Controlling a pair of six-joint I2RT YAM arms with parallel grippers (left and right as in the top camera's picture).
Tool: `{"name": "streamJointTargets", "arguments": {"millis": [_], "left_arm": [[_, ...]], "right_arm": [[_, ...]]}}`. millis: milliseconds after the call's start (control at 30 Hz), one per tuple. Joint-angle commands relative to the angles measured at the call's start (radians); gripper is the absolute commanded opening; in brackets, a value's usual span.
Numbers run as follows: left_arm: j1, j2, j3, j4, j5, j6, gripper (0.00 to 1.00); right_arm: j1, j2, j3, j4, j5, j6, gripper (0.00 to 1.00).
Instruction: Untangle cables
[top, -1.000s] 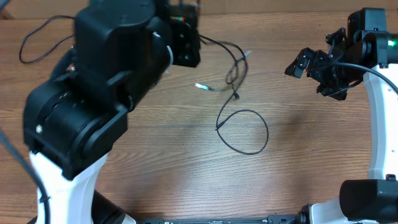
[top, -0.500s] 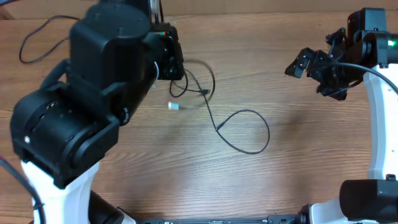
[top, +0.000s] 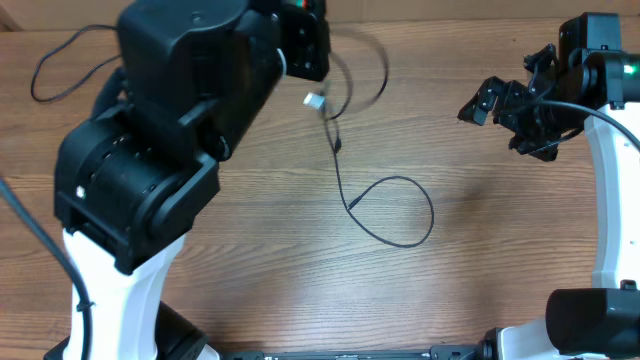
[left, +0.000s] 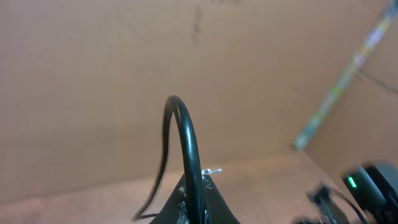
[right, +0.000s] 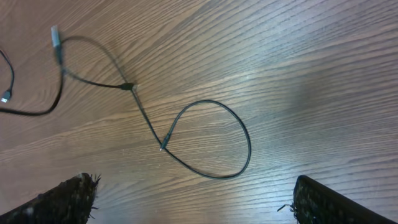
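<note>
Left gripper (left: 194, 210): it's squeezing hard, jaws pressed together on a thin black cable, up at 12 o'clock of the table (top: 250, 270).
Held cable (left: 186, 140): it's arching out of the grip in a tall hoop in the wrist view. From overhead it's smearing into blur beside the gripper, then running down toward 6 o'clock.
Silver plug (top: 314, 99): it's flashing bright at 5 o'clock of the left gripper. Whether it's hanging or lying on the wood is not clear.
Junction (right: 127, 86): two strands are meeting here at a small dark spot, and one straight run is heading on toward the loop.
Loop (right: 249, 148): it's lying flat just off the table's middle toward 3 o'clock, one open ring. It's closing on its 9 o'clock side, where the straight run is reaching it.
Second cord (top: 37, 78): it's curling by itself in the 10 o'clock corner, well apart from the loop, with one end slipping behind the left arm (top: 150, 170).
Right gripper (right: 194, 186): its fingers are standing wide apart and gripping nothing. It's hovering at 2 o'clock, well apart from the loop, with its camera looking straight down on the ring.
Backdrop: the left wrist camera is facing a brown cardboard wall (left: 93, 74) rather than the tabletop.
</note>
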Motion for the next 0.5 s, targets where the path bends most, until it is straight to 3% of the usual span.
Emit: {"name": "streamJointTargets", "arguments": {"millis": [0,233,467], "left_arm": [[0.006,-0.042,0.020,0.031,-0.160,0.037,0.04],[0.006,-0.042,0.020,0.045,-0.205,0.034,0.05],[0.006,-0.025,0.013,-0.287,-0.206,-0.020,0.04]], "right_arm": [[0.003,-0.013,0.002,0.004,-0.009,0.003,1.00],[0.003,-0.013,0.002,0.004,-0.009,0.003,1.00],[0.003,-0.013,0.002,0.003,-0.009,0.003,1.00]]}}
